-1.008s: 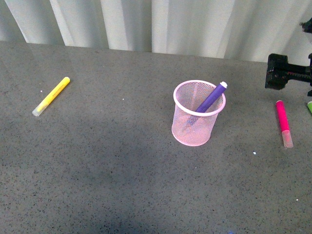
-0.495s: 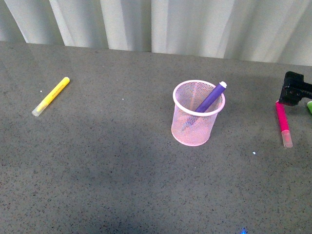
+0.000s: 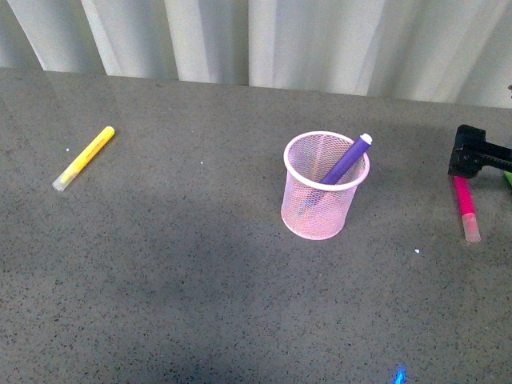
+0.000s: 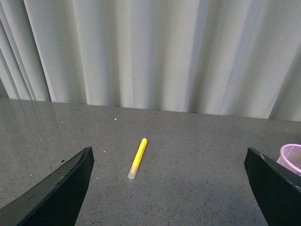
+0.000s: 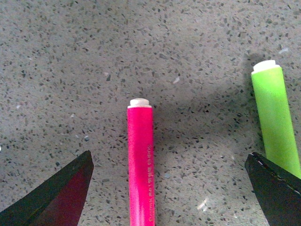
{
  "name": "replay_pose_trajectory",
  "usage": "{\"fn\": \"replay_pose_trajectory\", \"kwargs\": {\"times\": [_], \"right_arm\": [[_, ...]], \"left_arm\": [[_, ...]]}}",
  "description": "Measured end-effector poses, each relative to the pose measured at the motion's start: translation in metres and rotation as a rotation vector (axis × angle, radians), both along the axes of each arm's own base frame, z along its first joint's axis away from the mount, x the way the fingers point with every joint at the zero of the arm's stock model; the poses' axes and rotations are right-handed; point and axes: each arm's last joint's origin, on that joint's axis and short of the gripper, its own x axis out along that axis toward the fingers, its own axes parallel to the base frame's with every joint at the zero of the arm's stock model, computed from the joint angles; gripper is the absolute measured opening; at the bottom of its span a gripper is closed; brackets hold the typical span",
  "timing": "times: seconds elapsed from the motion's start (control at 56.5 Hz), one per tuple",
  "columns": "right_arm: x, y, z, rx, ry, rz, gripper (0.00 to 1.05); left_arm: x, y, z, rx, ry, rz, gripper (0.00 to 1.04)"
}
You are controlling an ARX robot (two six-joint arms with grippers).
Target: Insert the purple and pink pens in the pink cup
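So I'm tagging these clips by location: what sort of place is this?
Probably a staged test bench rather than a lived-in desk: a speckled grey tabletop, a plain white curtain as backdrop, and a pink mesh cup and a yellow marker laid out apart on it.

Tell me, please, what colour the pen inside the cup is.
The pen is purple, best in front view.

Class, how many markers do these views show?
4: yellow marker far left, purple pen inside pink cup, pink pen and green marker lying at the right edge.

Pink cup (image 3: 317, 204) — wire mesh; table (image 3: 160, 264) — speckled, stone-like.
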Motion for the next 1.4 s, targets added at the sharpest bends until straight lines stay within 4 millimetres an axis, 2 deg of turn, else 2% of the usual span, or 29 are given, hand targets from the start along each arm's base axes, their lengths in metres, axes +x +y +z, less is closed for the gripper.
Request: {"fn": "replay_pose_trajectory", "kwargs": {"times": [0.283,0.655,0.973,1.115,1.398], "right_arm": [[0.003,0.013,0.0,0.007,-0.028,0.028,0.98],[-0.001,0.004,-0.015,0.02,-0.026,0.011,0.96],[0.002,-0.008,-0.019,0.003,-0.027,-0.02,0.34],[0.002,-0.009,-0.02,0.008,-0.035,-0.02,0.15],[-0.004,-0.012,-0.018,0.047,-0.095,-0.025,0.11]], "left_arm": [[0.0,0.0,0.0,0.0,0.0,0.0,0.98],[0.0,0.0,0.0,0.0,0.0,0.0,0.98],[0.0,0.0,0.0,0.0,0.0,0.0,0.98],[0.0,0.0,0.0,0.0,0.0,0.0,0.98],[0.0,0.0,0.0,0.0,0.0,0.0,0.98]]}}
